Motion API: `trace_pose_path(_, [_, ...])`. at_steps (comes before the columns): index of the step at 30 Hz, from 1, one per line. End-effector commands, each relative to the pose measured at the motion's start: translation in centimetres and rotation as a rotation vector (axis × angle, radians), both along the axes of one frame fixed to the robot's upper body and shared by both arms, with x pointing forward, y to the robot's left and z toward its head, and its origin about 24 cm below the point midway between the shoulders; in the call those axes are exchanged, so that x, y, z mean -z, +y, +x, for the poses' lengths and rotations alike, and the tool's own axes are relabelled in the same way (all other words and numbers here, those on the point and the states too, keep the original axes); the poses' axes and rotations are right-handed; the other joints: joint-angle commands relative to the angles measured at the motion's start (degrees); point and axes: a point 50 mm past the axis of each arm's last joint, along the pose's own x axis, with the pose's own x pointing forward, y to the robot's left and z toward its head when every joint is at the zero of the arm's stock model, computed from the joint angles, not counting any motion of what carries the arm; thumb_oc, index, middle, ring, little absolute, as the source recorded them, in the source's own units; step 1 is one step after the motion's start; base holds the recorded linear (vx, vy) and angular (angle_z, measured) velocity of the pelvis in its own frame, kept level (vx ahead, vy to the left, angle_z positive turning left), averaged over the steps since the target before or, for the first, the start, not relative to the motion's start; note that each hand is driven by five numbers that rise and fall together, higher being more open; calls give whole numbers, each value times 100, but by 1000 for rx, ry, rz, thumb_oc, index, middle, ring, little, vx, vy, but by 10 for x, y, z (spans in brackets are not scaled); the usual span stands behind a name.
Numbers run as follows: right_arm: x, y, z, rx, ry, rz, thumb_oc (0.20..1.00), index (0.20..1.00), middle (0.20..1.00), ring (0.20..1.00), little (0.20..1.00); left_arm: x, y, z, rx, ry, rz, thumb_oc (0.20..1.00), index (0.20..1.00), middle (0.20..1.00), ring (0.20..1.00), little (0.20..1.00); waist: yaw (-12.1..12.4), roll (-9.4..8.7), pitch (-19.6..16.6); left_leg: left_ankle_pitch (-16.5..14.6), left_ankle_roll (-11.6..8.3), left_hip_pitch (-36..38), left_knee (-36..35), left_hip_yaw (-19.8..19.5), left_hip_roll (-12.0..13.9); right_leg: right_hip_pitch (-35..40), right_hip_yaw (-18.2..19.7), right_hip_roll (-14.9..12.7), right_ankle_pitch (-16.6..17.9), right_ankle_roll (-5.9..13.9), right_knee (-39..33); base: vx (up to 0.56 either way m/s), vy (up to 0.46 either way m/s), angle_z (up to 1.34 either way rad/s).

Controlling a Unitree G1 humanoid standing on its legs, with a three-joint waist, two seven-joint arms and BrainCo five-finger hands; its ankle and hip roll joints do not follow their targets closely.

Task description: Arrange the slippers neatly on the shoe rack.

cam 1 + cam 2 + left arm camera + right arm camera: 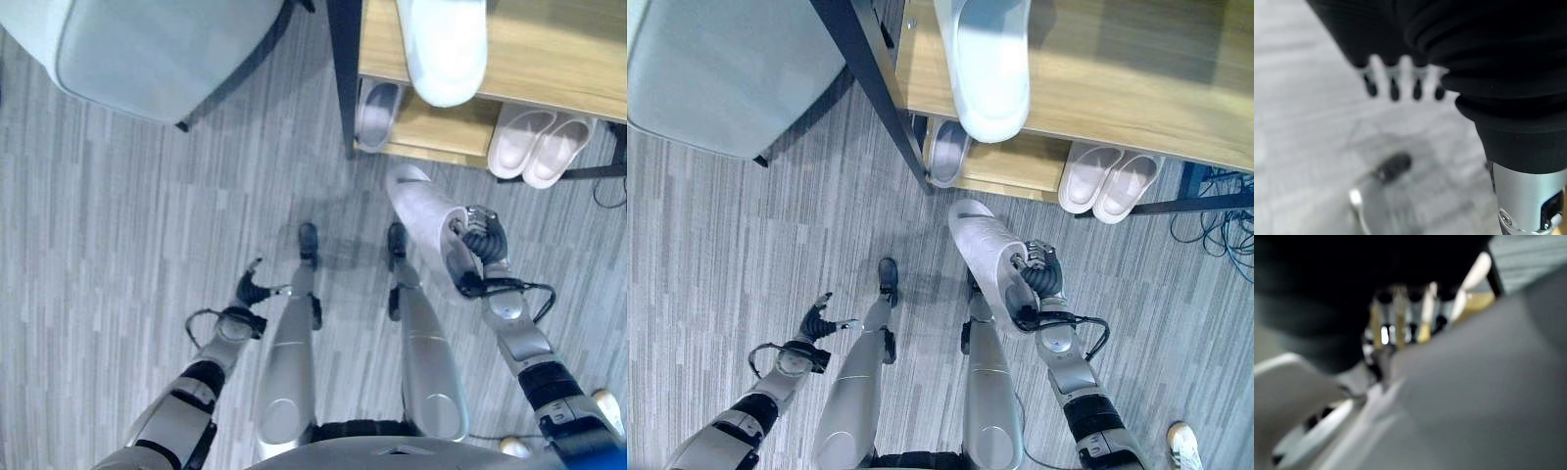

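Note:
My right hand (pixel 482 240) is shut on a grey slipper (pixel 426 211), held above the floor just in front of the wooden shoe rack (pixel 549 59), toe toward the rack. The same grey slipper (pixel 1488 382) looms close in the right wrist view, with the fingers (pixel 1400 313) curled over its edge. A matching grey slipper (pixel 377 113) sits on the rack's lower shelf at the left. A pale pink pair (pixel 541 144) rests on that lower shelf to the right. A light blue slipper (pixel 446 49) lies on the top shelf. My left hand (pixel 253 288) hangs open and holds nothing, low at the left.
A pale grey-green cushioned seat (pixel 157 49) on dark legs stands at the upper left. The rack's dark metal post (pixel 345 78) marks its left end. Cables (pixel 1220 230) lie on the floor at the right of the rack. The floor is grey striped carpet.

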Motion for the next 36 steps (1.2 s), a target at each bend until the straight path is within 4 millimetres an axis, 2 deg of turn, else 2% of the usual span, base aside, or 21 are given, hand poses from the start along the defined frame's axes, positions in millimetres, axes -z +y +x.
trace_pose_path(1, [-31, -5, 1, 37, -187, -12, 200, 200, 200, 200, 200, -7, 3, -2, 3, -82, 45, 1000, 1000, 1000, 1000, 1000, -89, 85, -225, -845, 142, -445, 1160, 49, 67, -360, -30, 14, -559, 130, 788, -12, 144, -14])
trace_pose_path(2, [-43, -9, 10, 91, -240, -10, 200, 200, 200, 200, 200, -17, 4, 5, -9, -136, 49, 1000, 1000, 1000, 1000, 1000, -45, 142, -197, -1113, 142, -698, 1407, 102, 81, -603, -1, 9, -588, 220, 827, 7, 143, -31])
trace_pose_path(4, [-59, -18, 21, 154, -289, -25, 200, 200, 200, 200, 200, -29, 6, 13, -27, -199, 45, 1000, 1000, 1000, 1000, 1000, 59, 229, -170, -1262, 172, -1043, 1672, 222, 132, -962, -159, -140, -527, 322, 997, -46, 184, -40])
trace_pose_path(5, [-67, -28, 27, 199, -307, -35, 200, 200, 200, 200, 200, -32, 8, 15, -32, -216, 50, 1000, 1000, 1000, 1000, 1000, 135, 265, -147, -1365, 170, -1157, 1822, 309, 214, -1105, -404, -314, -527, 378, 1145, -81, 117, -39])
trace_pose_path(7, [-88, -35, 34, 228, -371, -36, 200, 200, 200, 200, 200, -48, 5, 23, -3, -286, 68, 1000, 1000, 1000, 1000, 1000, 117, 307, -49, -1536, 221, -1475, 2305, 390, 250, -1366, -593, -486, -562, 415, 1546, -42, -48, -44])
trace_pose_path(11, [-116, -51, 40, 290, -448, -93, 200, 200, 200, 200, 200, -62, 10, 26, 15, -355, 127, 1000, 1000, 1000, 1000, 1000, 100, 452, -49, -1952, 387, -2318, 3617, 227, 257, -2073, -448, -431, -1167, 201, 2715, 38, -86, -12])
trace_pose_path(12, [-117, -50, 40, 289, -451, -94, 200, 200, 200, 200, 200, -63, 10, 27, 15, -357, 127, 1000, 1000, 1000, 1000, 1000, 96, 458, -49, -1981, 387, -2363, 3674, 219, 259, -2113, -446, -433, -1196, 200, 2766, 65, -79, 0])
trace_pose_path(13, [-129, -53, 43, 310, -489, -108, 200, 200, 200, 200, 200, -69, 12, 28, 9, -399, 170, 1000, 1000, 1000, 1000, 1000, 105, 480, -49, -2241, 405, -2699, 4320, 106, 270, -2456, -372, -415, -1513, 86, 3398, 75, -74, 4])
trace_pose_path(14, [-133, -54, 43, 317, -503, -115, 200, 200, 200, 200, 200, -71, 12, 28, -1, -414, 179, 1000, 1000, 1000, 1000, 1000, 109, 489, -50, -2367, 434, -2836, 4603, 70, 273, -2595, -344, -399, -1631, 26, 3688, 76, -74, 9])
trace_pose_path(15, [-134, -54, 43, 317, -504, -115, 200, 200, 200, 200, 200, -71, 12, 28, -1, -416, 179, 1000, 1000, 1000, 1000, 1000, 111, 494, -51, -2396, 434, -2874, 4656, 65, 277, -2630, -341, -398, -1657, 26, 3735, 106, -79, 16])
trace_pose_path(16, [-142, -52, 47, 346, -542, -92, 200, 200, 200, 200, 200, -79, 14, 31, -56, -475, 203, 1000, 1000, 1000, 1000, 1000, 168, 515, -76, -2710, 489, -3272, 5356, -67, 324, -2995, -302, -357, -1914, -66, 4351, 110, -93, 14])
trace_pose_path(19, [-150, -49, 50, 361, -566, -79, 200, 200, 200, 200, 200, -86, 15, 33, -97, -525, 201, 1000, 1000, 1000, 1000, 1000, 221, 506, -129, -2928, 557, -3531, 5833, -163, 340, -3272, -260, -325, -2122, -165, 4800, 87, -63, 4])
trace_pose_path(20, [-157, -48, 54, 375, -581, -73, 200, 200, 200, 200, 200, -95, 15, 36, -117, -573, 203, 1000, 1000, 1000, 1000, 1000, 252, 500, -155, -3096, 562, -3843, 6354, -215, 349, -3579, -206, -319, -2285, -217, 5272, 92, -49, -1])
trace_pose_path(24, [-164, -47, 57, 386, -589, -65, 200, 200, 200, 200, 200, -101, 14, 37, -132, -612, 210, 1000, 1000, 1000, 1000, 1000, 299, 494, -208, -3410, 617, -4252, 7058, -267, 352, -3986, -149, -288, -2519, -294, 5885, 87, -43, -4])
trace_pose_path(26, [-191, -40, 64, 366, -633, -102, 200, 200, 200, 200, 200, -105, 27, 35, -276, -628, 48, 1000, 1000, 1000, 1000, 1000, 412, 459, -293, -3820, 690, -4942, 8226, -407, 361, -4727, -5, -269, -2934, -433, 7057, 232, -128, -16])
trace_pose_path(29, [-221, -35, 70, 344, -660, -145, 200, 200, 200, 200, 200, -105, 46, 34, -398, -615, -45, 1000, 1000, 1000, 1000, 1000, 466, 418, -308, -4108, 729, -5407, 9017, -510, 369, -5209, 77, -248, -3213, -516, 7828, 188, -78, -9])
trace_pose_path(30, [-236, -36, 70, 365, -694, -130, 200, 200, 200, 200, 200, -99, 55, 29, -444, -595, -53, 1000, 1000, 1000, 1000, 1000, 498, 498, -185, -4245, 744, -5475, 9428, -617, 350, -5218, 66, -265, -3383, -560, 8185, 142, -18, -6])
trace_pose_path(31, [-237, -36, 71, 364, -695, -130, 200, 200, 200, 200, 200, -99, 55, 29, -445, -596, -54, 1000, 1000, 1000, 1000, 1000, 492, 509, -172, -4244, 744, -5484, 9440, -630, 347, -5218, 55, -268, -3384, -565, 8193, 123, -8, -6])
trace_pose_path(34, [-261, -39, 72, 402, -748, -31, 200, 200, 200, 200, 200, -87, 70, 18, -515, -544, -46, 1000, 1000, 1000, 1000, 1000, 560, 593, -53, -4444, 749, -5487, 9860, -764, 320, -5218, 127, -282, -3570, -629, 8643, 93, -12, -4])
trace_pose_path(36, [-270, -34, 73, 371, -763, 5, 200, 200, 200, 200, 200, -84, 79, 12, -550, -533, -54, 1000, 1000, 1000, 1000, 1000, 587, 637, -48, -4558, 735, -5489, 10085, -851, 295, -5218, 183, -308, -3635, -648, 8879, 96, -5, 3])
